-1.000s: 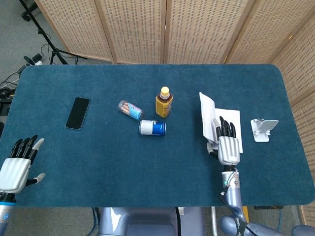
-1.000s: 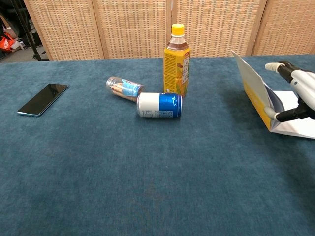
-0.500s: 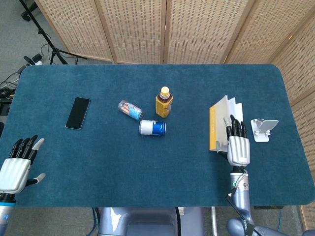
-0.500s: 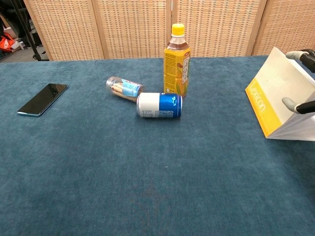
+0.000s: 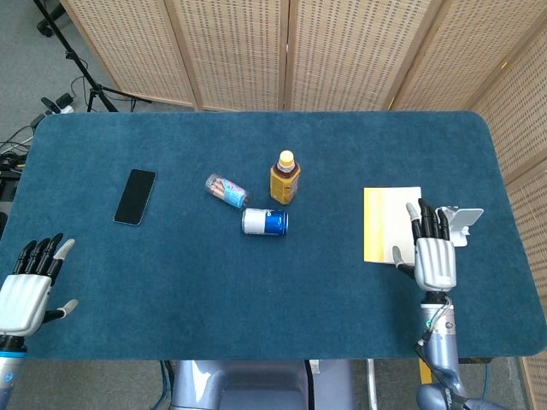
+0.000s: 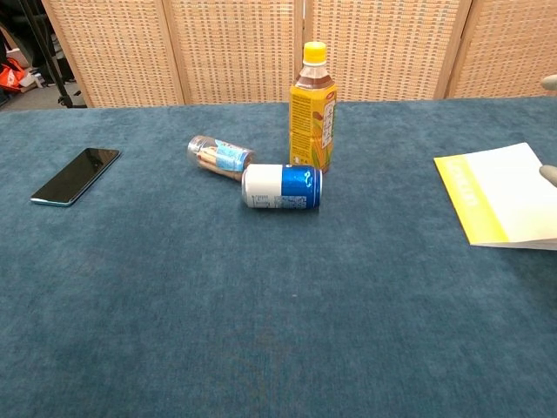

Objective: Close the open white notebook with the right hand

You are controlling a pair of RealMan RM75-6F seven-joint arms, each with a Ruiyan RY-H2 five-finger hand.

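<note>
The white notebook [image 5: 391, 225] now lies flat and closed at about 3 o'clock on the blue surface [image 5: 214, 282], its cover facing up with a yellow band along its left edge. A second ago that cover stood tilted up on its spine with the right robot hand behind it; half a second ago it was leaning past upright toward the right. Now it is down on the pages, so the closing motion itself looks done.

The right robot hand [image 5: 434, 254] has moved with the cover to the right and sits at the notebook's 4 o'clock corner, fingers extended and apart, holding nothing. From the head view its thumb seems to lie at or just over the notebook's front edge, but I cannot tell whether it presses on the cover or hovers just above. In the chest view only two fingertips show at the right border, beside the notebook [image 6: 503, 193].

The left robot hand [image 5: 27, 286] rests at about 8 o'clock, near the front left edge, fingers spread and empty, unchanged over the last second.

Nothing else has shifted: the yellow bottle [image 5: 285, 178] stands near the centre, the blue can [image 5: 264, 221] lies on its side at the bottle's 7 o'clock, the small clear tube [image 5: 226, 190] at its 9 o'clock, the black phone [image 5: 135, 196] further out toward 9 o'clock, and the white stand [image 5: 455, 224] just right of the notebook.

In my judgement the task is essentially complete; what remains is lifting the right robot hand clear without dragging the cover.
</note>
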